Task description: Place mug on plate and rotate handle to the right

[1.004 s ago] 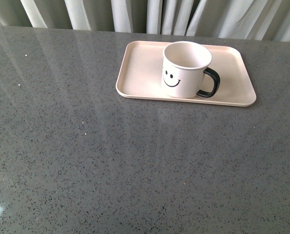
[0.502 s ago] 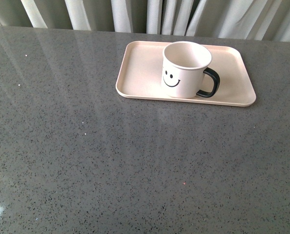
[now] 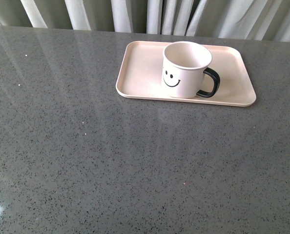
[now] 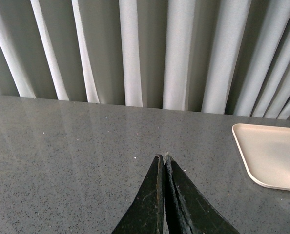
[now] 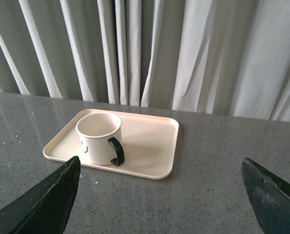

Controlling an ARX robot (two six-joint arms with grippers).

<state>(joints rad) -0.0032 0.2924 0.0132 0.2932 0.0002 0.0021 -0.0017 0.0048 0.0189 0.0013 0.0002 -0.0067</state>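
A cream-white mug (image 3: 184, 68) with a black smiley face stands upright on the pale pink plate (image 3: 140, 73) at the back of the table. Its black handle (image 3: 211, 83) points to the right in the front view. Neither arm shows in the front view. The right wrist view looks at the mug (image 5: 99, 138) and plate (image 5: 150, 146) from a distance, with my right gripper (image 5: 160, 168) open and empty, well short of them. My left gripper (image 4: 163, 157) is shut on nothing, above bare table, with the plate's corner (image 4: 262, 151) off to one side.
The grey speckled tabletop (image 3: 111, 161) stretches wide in front of the plate. Pale curtains (image 3: 150, 14) hang right behind the table's far edge.
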